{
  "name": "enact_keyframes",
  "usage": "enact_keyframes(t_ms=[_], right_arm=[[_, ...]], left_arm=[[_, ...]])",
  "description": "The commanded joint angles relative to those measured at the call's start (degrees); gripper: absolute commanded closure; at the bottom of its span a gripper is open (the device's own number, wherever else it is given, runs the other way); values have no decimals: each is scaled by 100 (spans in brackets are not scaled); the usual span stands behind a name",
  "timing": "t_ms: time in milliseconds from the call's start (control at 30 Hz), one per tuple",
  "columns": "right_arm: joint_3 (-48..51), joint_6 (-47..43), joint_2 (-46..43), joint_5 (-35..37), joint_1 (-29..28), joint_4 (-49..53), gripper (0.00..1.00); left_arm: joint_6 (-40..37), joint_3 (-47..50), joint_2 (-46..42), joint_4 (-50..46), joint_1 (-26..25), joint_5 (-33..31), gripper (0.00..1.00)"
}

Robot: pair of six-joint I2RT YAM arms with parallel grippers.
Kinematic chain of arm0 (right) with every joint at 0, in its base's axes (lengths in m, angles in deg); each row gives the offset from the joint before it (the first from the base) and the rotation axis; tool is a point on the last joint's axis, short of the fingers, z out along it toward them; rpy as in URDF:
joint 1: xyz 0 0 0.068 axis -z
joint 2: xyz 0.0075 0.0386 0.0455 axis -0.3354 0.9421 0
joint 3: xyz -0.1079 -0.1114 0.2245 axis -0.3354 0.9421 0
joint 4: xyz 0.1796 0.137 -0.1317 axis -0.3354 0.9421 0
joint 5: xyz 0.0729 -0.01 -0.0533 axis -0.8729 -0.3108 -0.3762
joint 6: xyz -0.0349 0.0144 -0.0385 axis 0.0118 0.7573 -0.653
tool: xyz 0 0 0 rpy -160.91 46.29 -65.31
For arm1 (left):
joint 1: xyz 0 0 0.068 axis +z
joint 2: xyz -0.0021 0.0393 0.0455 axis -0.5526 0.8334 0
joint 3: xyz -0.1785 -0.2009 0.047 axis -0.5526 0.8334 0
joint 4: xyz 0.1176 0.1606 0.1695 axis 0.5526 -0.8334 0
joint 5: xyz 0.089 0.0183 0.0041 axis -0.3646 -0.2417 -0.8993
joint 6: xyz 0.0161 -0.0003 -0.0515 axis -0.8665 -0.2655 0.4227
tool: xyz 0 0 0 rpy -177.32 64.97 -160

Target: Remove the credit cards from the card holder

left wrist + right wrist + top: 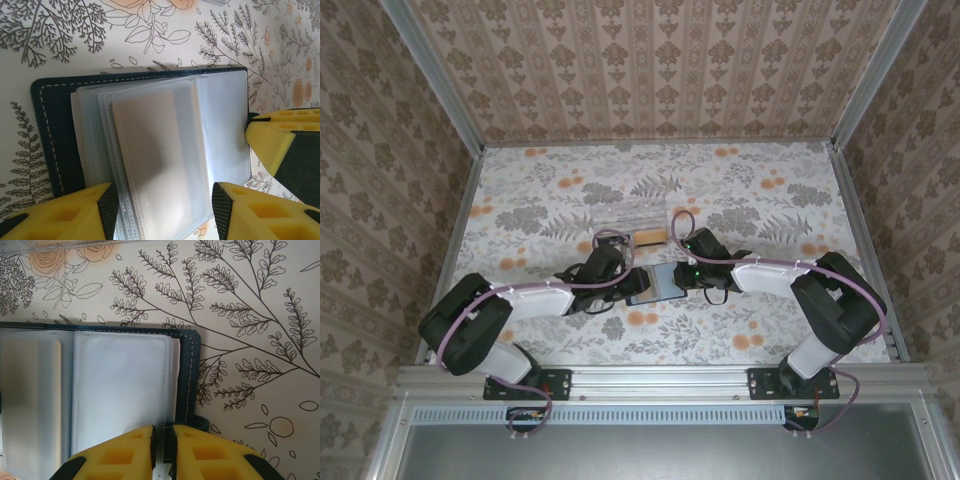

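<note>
— While my right claw (160, 440) clamps the navy folding card holder (50, 150) on the floral-print table (520, 200), left claw (165, 200) gapes around its clear plastic sleeves (160, 150).
— Risk?
— Sleeves may slip (slick plastic); holder may drag.

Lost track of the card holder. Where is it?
Top view: the card holder lies open mid-table between the left gripper and right gripper, near the clear box.

The left arm (532, 300) and the right arm (772, 273) each have white link covers between bulky black joints, and a thin purple cable (535, 288) runs along each in loops. The fingers (65, 215) are yellow plastic with square hollows and black inner faces; the bases (544, 382) are black.
</note>
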Motion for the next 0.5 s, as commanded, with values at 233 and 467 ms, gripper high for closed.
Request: enact_keyframes(t_ms=[233,467], right_arm=[[86,130,239,-129,-19,105,80],[105,152,250,-130,-18,101,80]], left_arm=[[-220,-342,-343,-495,-166,-293,45],[-155,-411,-238,-733,-192,-467,46]])
